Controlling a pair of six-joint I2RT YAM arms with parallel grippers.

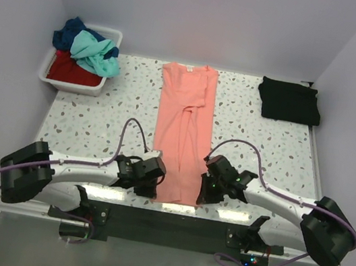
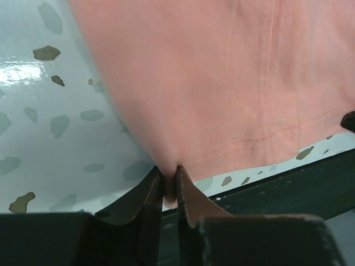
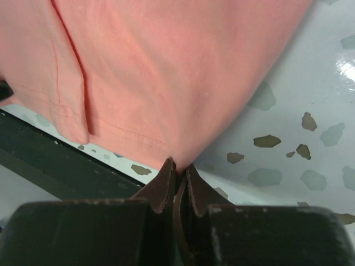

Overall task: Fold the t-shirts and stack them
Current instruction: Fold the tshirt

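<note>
Hem corners matter here: your left claw (image 2: 169, 185) pinches the near-left corner of the plain salmon-pink cloth t-shirt (image 1: 181, 123) lying lengthwise on the speckled desk (image 1: 90, 125), your right claw (image 3: 178, 174) the near-right; lift both evenly, hem taut.

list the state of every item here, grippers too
salmon-pink t-shirt: flat, sides folded in, hem corners being pinched
black t-shirt: folded, far right
teal t-shirt: crumpled in white bin
navy blue t-shirt: crumpled in white bin
red t-shirt: crumpled in white bin
left gripper: closing on salmon-pink t-shirt
right gripper: shut on salmon-pink t-shirt
</note>
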